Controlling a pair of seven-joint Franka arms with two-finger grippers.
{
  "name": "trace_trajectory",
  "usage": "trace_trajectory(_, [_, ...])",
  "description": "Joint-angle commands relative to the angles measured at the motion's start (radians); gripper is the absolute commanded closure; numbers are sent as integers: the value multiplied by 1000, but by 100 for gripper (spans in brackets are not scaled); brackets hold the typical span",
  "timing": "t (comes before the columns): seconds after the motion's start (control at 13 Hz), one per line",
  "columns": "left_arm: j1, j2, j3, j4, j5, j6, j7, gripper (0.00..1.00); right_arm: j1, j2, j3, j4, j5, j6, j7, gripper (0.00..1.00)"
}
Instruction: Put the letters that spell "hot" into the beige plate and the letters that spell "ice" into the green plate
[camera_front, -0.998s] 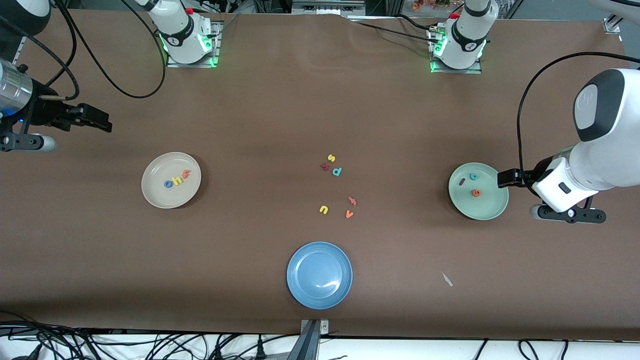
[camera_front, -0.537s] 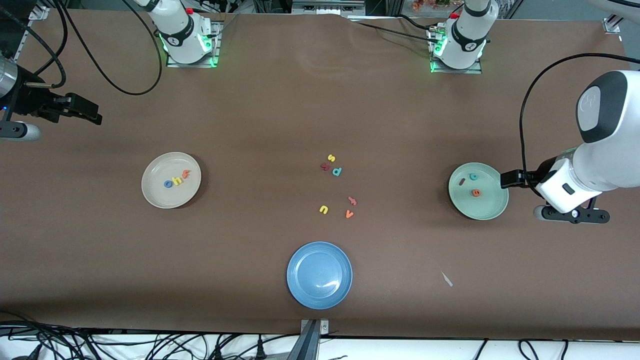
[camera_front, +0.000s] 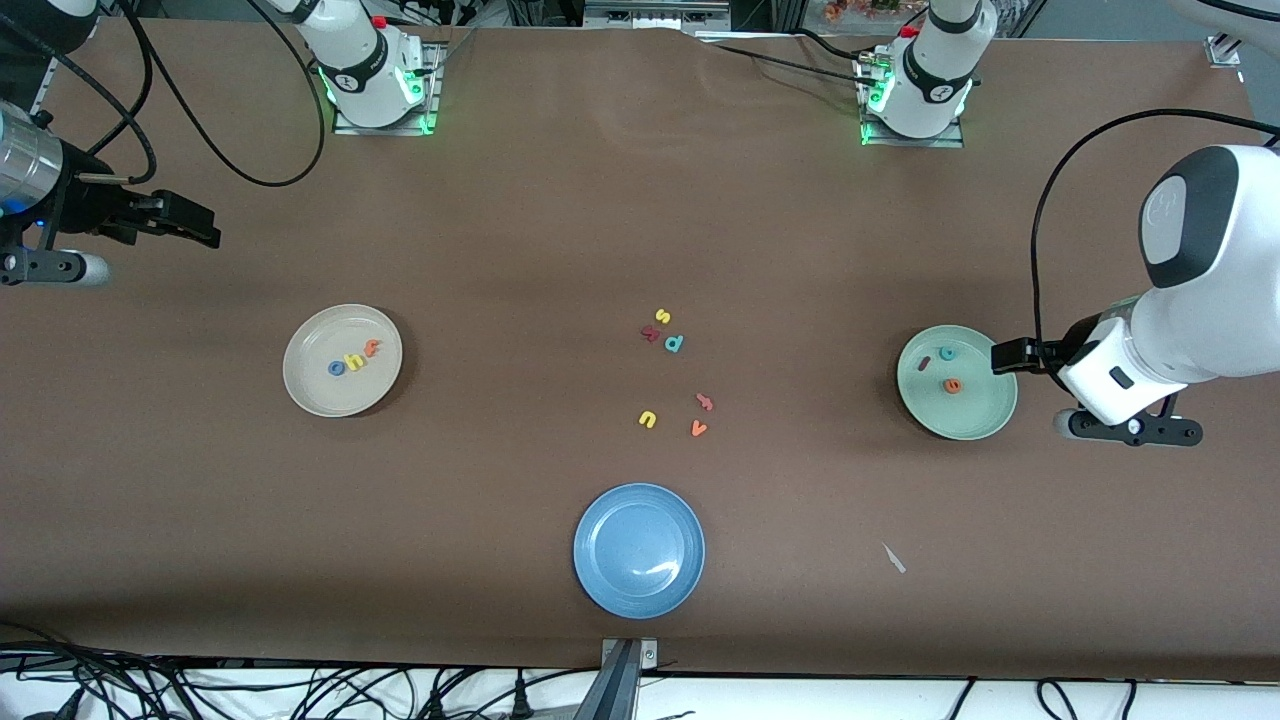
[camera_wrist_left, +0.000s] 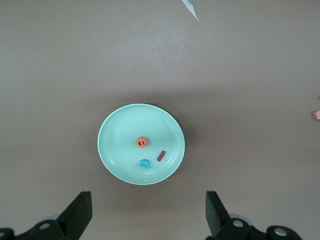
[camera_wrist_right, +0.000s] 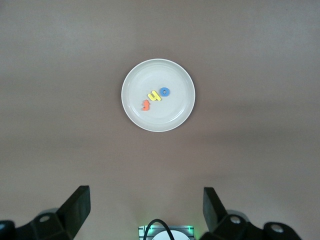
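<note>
1. The right gripper (camera_front: 205, 232), jaws apart and empty, has drifted slightly at the right arm's table end, above the beige plate (camera_front: 310, 396) holding o, h, t (camera_front: 354, 360).
2. The left gripper (camera_front: 1005, 357), jaws apart, has edged back over the green plate (camera_front: 975, 425) holding i, c, e (camera_front: 952, 386); sorting isn't finished.

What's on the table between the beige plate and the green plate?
In the front view, six leftover letters lie loose on the table between the beige plate and the green plate.
</note>
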Motion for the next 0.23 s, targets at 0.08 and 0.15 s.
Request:
trace_trajectory(0.08, [-6,-21,5,-26,-30,12,10,0,9,-7,1,-16,-11,2,-4,0])
trace_trajectory(0.15, [-6,-19,5,-26,-30,12,10,0,9,-3,1,-16,-11,7,-6,0])
